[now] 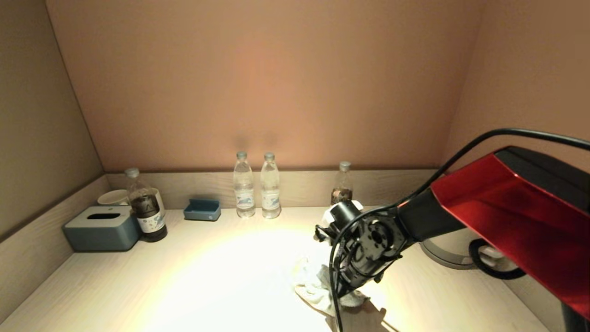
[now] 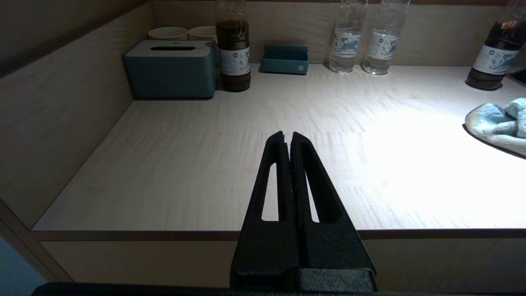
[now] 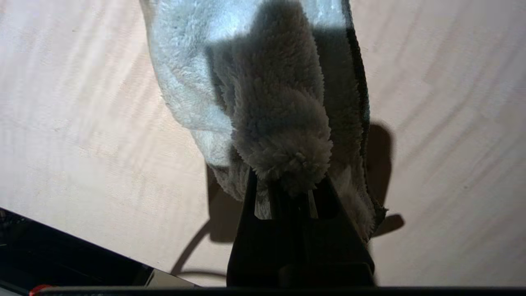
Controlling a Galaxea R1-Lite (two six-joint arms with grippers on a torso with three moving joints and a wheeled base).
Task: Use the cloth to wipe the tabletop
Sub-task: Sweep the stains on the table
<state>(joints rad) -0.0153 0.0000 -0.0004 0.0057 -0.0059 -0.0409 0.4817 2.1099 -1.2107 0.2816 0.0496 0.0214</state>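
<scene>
Head camera overlooks the tabletop (image 1: 221, 276); wrist cameras view it low and close.

Along the back wall stand two clear water bottles (image 1: 243, 190) (image 1: 270, 191) side by side, with a small blue tray (image 1: 202, 210) left of them. Further left, a dark-filled bottle (image 1: 146, 207) stands beside a blue tissue box (image 1: 102, 228); two pale cups (image 2: 167, 33), it seems, sit behind. Another dark bottle (image 1: 342, 185) stands right of centre, and a kettle (image 1: 454, 249) at far right.
</scene>
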